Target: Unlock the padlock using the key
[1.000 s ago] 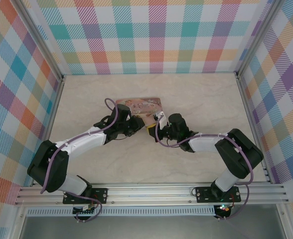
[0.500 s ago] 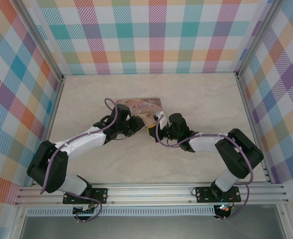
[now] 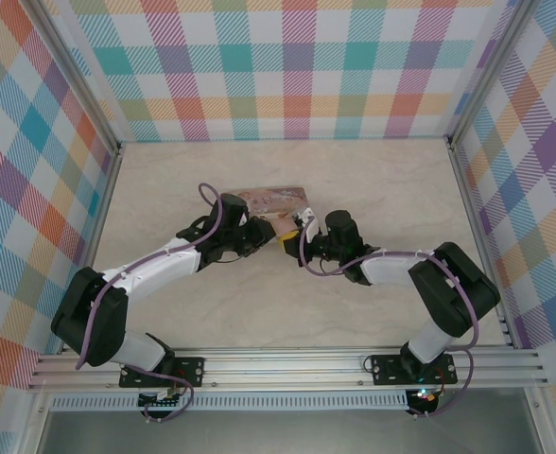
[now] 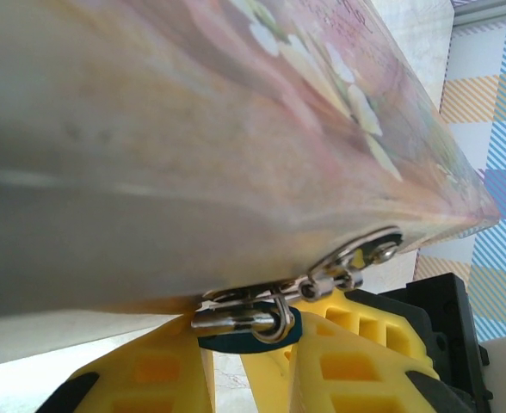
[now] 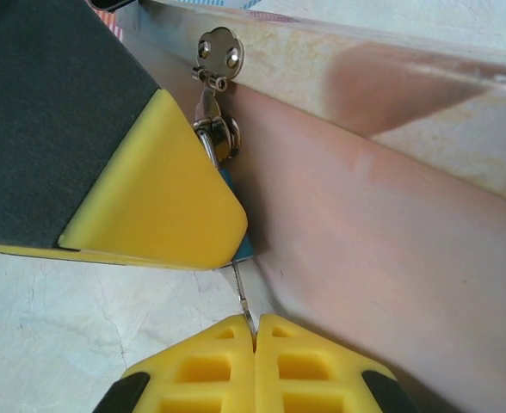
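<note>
Two robot arms meet at a pink illustrated tin on a pale, marble-veined table, the left gripper and right gripper nearly nose to nose at the tin's near side. From the left wrist, the tin's smooth, glossy lid, printed with white blossoms, slopes across the view. A small riveted silver hasp hangs from the tin's edge. Linked below the hasp is the thin, polished shackle of the padlock, whose teal-blue body sits clamped between the ribbed yellow fingers of the left gripper. From the right wrist, the same hasp shows as a scalloped metal plate with two rivets against the tin's pink wall. A sliver of the padlock's teal body peeks from behind a blocky yellow finger of the left gripper, which is backed with matte black. The key, a hair-thin strip of metal, runs straight down from the padlock's underside into the right gripper, whose yellow, grid-moulded fingers are pressed together on it. The padlock hangs at the tin's front edge, well above the table.
</note>
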Robot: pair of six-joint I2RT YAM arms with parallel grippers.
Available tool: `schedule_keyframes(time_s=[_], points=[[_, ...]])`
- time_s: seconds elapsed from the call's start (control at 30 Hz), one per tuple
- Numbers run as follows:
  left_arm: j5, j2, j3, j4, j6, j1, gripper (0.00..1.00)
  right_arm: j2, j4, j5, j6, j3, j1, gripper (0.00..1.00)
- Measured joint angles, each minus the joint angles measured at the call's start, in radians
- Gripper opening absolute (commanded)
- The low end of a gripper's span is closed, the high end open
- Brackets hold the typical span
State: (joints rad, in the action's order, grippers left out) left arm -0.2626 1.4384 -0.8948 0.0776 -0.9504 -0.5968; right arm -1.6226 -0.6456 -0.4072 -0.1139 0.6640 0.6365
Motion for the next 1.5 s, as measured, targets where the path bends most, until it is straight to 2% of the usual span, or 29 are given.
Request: schedule_keyframes(time_s=[0.97, 1.37, 1.5], points=[[-0.008, 0.015, -0.005, -0.006, 0.001, 0.005, 0.11, -0.051, -0.047, -0.038, -0.011, 0.033, -0.006, 0.0], [0.002, 0.124, -0.005, -0.077, 0.004, 0.006, 0.11, -0.141, -0.08, -0.009, -0.081, 0.035, -0.014, 0.0], [0.001, 0.159, -0.005, -0.089, 0.004, 0.011, 0.14, -0.187, -0.113, -0.005, -0.1, 0.035, -0.015, 0.0]])
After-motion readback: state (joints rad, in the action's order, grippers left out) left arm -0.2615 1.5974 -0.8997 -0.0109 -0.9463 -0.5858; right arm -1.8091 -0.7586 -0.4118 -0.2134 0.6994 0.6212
